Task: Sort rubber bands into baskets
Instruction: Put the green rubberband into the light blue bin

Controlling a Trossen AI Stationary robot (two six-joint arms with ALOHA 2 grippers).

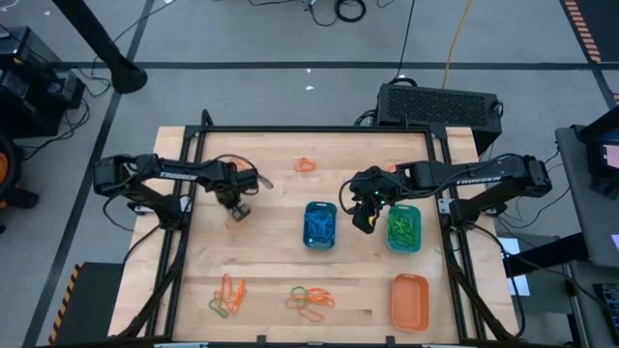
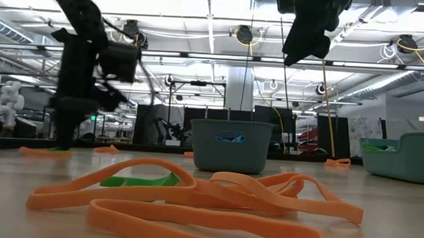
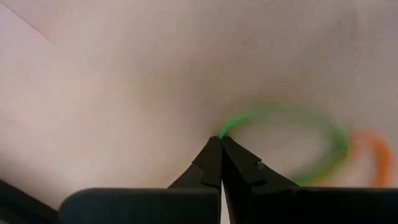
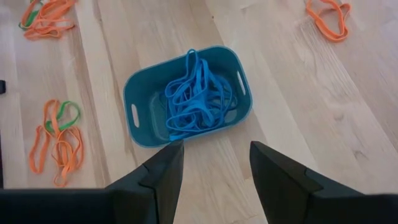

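Care now means lifting straight up off the pale wooden surface (image 1: 271, 246), since the left gripper (image 3: 221, 140), well left of the blue plastic basket (image 1: 320, 224), has its fingers pinched shut on a thin green rubber band (image 3: 292, 124), while the right gripper (image 4: 214, 163) hovers open to the right of that basket.

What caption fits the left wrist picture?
Left gripper shut on a thin green rubber band, an orange rubber band beside it.

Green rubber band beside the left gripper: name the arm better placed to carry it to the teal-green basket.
Left. The left gripper is shut on the thin green rubber band. The right gripper hangs open and empty near the teal-green plastic basket.
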